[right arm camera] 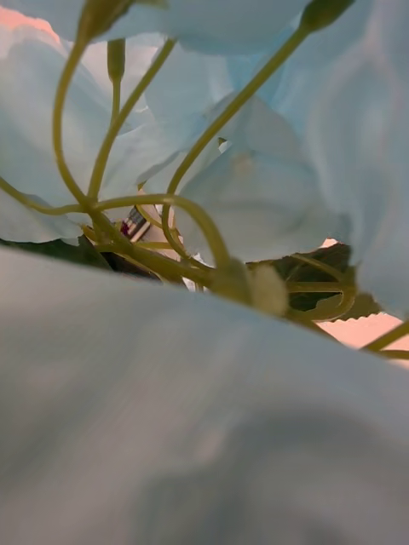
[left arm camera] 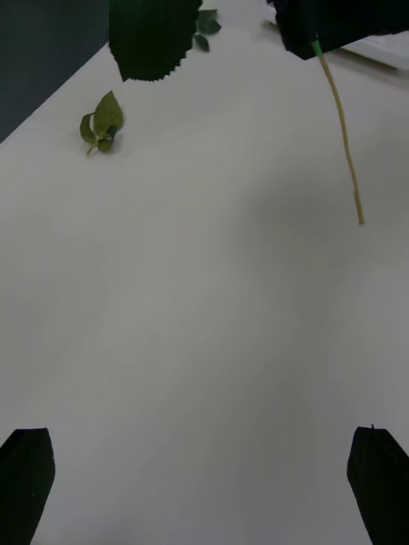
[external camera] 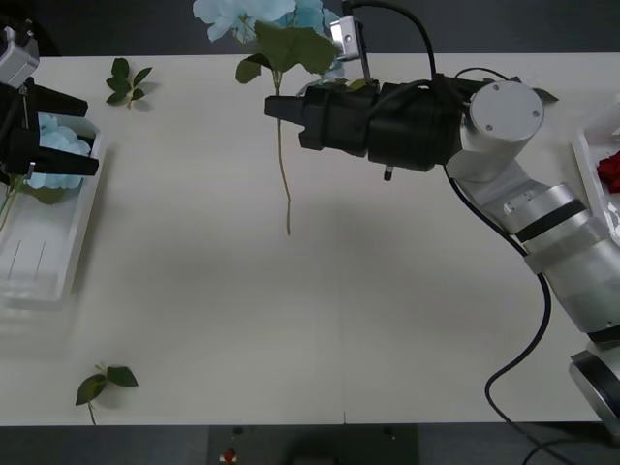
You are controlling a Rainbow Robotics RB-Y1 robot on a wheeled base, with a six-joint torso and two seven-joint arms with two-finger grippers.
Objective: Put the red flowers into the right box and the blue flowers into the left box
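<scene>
My right gripper (external camera: 275, 107) is shut on the thin stem of a blue flower (external camera: 254, 17) and holds it above the table's far middle. The pale bloom and its green leaves stand over the fingers, and the stem (external camera: 285, 184) hangs down free. Up close, the blue flower's petals (right arm camera: 256, 204) hide my right fingers. The same stem (left arm camera: 343, 128) dangles in the left wrist view. My left gripper (external camera: 90, 136) (left arm camera: 204, 477) is open over the left box (external camera: 39, 260), which holds another blue flower (external camera: 56, 145). A red flower (external camera: 610, 170) lies in the right box (external camera: 587, 160).
Loose green leaf sprigs lie at the far left (external camera: 128, 82) (left arm camera: 102, 123) and near the front left edge (external camera: 105, 381). The right arm's black cable loops along the table's right side.
</scene>
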